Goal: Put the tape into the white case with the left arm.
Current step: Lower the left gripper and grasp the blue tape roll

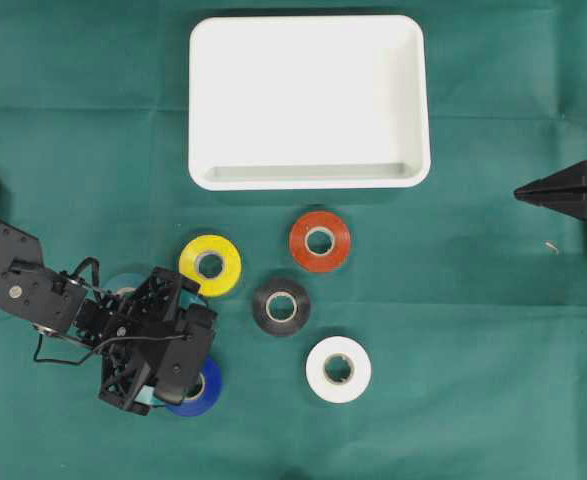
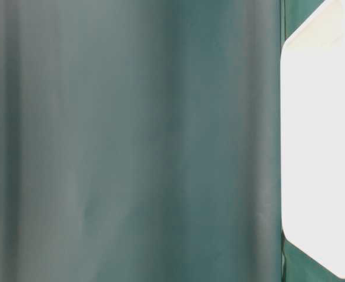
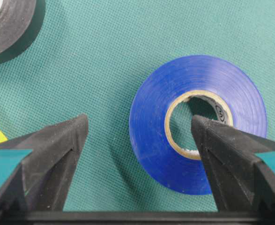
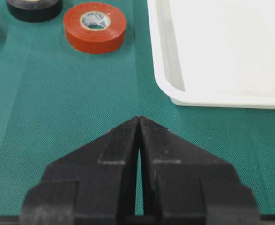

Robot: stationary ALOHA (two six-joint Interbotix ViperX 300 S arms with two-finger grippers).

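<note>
Right tool (image 4: 139, 123) tips pressed together – red tape (image 4: 95, 27) ahead left, white case (image 4: 221, 51) ahead right.

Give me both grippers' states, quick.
Left gripper: open, straddling one side of the blue tape roll, nothing held.
Right gripper: shut, empty.

Between the blue tape roll (image 1: 201, 392) under the left gripper (image 3: 139, 129) and the white case (image 1: 309, 100) lie the yellow roll (image 1: 210, 265), black roll (image 1: 281, 306) and red roll (image 1: 320, 241). Bare green cloth (image 1: 83, 150) runs left of them toward the case. The white roll (image 1: 338, 369) lies to the right, near the black one.
</note>
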